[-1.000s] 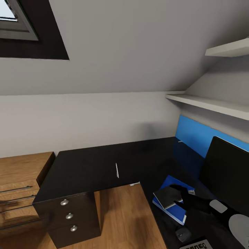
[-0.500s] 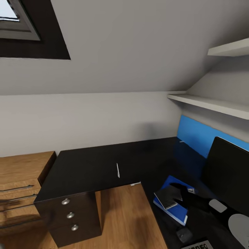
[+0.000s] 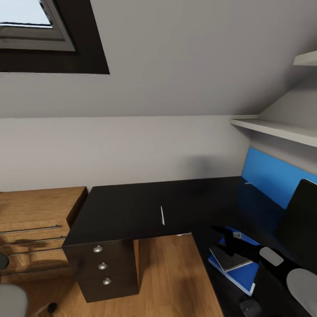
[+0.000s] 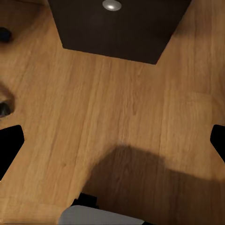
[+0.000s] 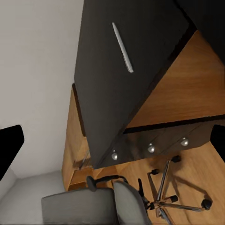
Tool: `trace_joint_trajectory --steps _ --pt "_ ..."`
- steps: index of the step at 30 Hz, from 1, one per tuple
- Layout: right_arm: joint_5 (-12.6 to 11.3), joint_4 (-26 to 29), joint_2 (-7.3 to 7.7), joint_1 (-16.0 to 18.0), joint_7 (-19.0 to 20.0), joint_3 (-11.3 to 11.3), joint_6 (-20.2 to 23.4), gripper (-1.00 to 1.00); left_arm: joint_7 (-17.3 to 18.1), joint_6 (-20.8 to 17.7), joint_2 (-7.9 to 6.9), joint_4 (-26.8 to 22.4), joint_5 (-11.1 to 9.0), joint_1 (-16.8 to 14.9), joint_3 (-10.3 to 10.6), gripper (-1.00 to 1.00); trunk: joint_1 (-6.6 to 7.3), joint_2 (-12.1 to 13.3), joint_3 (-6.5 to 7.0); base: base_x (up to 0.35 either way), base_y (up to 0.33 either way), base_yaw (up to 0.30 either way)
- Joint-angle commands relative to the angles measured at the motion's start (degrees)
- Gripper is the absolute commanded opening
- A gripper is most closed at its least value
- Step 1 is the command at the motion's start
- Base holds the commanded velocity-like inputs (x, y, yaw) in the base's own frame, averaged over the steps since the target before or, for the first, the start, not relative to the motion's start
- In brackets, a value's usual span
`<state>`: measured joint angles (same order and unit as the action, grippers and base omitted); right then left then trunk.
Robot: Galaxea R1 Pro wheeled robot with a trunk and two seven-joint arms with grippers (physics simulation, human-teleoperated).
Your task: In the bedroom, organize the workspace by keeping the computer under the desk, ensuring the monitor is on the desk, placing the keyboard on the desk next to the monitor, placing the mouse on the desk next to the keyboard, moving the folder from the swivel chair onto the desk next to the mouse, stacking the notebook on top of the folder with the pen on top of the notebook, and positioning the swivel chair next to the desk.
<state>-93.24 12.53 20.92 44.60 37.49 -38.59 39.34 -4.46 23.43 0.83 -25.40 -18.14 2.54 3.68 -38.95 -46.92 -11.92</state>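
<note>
My right end effector (image 3: 219, 229), fingers spread wide, hangs high in the air, across my head view of the grey notebook (image 3: 230, 258) lying on the blue folder (image 3: 243, 268), while the white pen (image 3: 162, 215) rests well left on the black tabletop (image 3: 127, 211).

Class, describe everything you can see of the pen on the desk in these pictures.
The pen is a thin, short, white stick, plain and straight, with a slightly tapered end in the right wrist view. It lies flat on the black top of the desk, close to the front edge of the wing above the drawers. Nothing else touches it: it lies alone, well apart from the blue folder and the grey notebook stacked further along the desk.
</note>
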Motion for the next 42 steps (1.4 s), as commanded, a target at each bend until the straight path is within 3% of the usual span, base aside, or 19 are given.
trace_joint_trajectory --steps 1,8,13,21,29,35,42 --pt "-0.3 0.4 -0.02 0.0 0.2 -0.4 0.0 1.00 -0.5 0.1 -0.04 -0.1 -0.2 0.0 0.4 1.00 -0.01 -0.1 -0.12 0.000 0.000 0.240" --pt "0.6 2.9 -1.10 0.0 0.0 -0.8 -1.3 1.00 -0.5 0.1 -0.04 0.0 -0.2 0.0 0.4 1.00 -0.01 -0.1 -0.43 0.000 0.000 0.242" --pt "3.0 3.9 -2.37 0.0 0.0 -1.1 -3.4 1.00 -0.5 0.1 -0.04 0.0 -0.2 0.0 0.4 1.00 -0.01 -0.1 -0.65 0.000 0.000 0.243" --pt "9.2 4.5 -5.52 0.0 -0.1 -1.3 -7.1 1.00 -0.5 0.1 -0.05 0.0 -0.2 0.0 0.4 1.00 -0.01 -0.1 -1.02 0.000 0.000 0.243" --pt "17.2 4.5 -8.68 0.0 -0.8 -1.3 -12.3 1.00 -0.5 0.1 -0.05 0.0 -0.2 0.0 0.4 1.00 -0.01 -0.1 -1.40 0.000 0.000 0.243" --pt "23.6 4.4 -11.90 0.0 -5.9 -1.4 -19.2 1.00 -0.5 0.1 -0.09 0.0 -0.2 0.0 0.4 1.00 -0.01 -0.1 -1.70 0.000 0.000 0.242" --pt "27.9 2.8 -16.38 0.0 -17.9 -1.4 -31.3 1.00 -0.5 0.1 -0.12 0.0 -0.2 0.0 0.4 1.00 -0.01 -0.1 -2.08 0.000 0.000 0.238"
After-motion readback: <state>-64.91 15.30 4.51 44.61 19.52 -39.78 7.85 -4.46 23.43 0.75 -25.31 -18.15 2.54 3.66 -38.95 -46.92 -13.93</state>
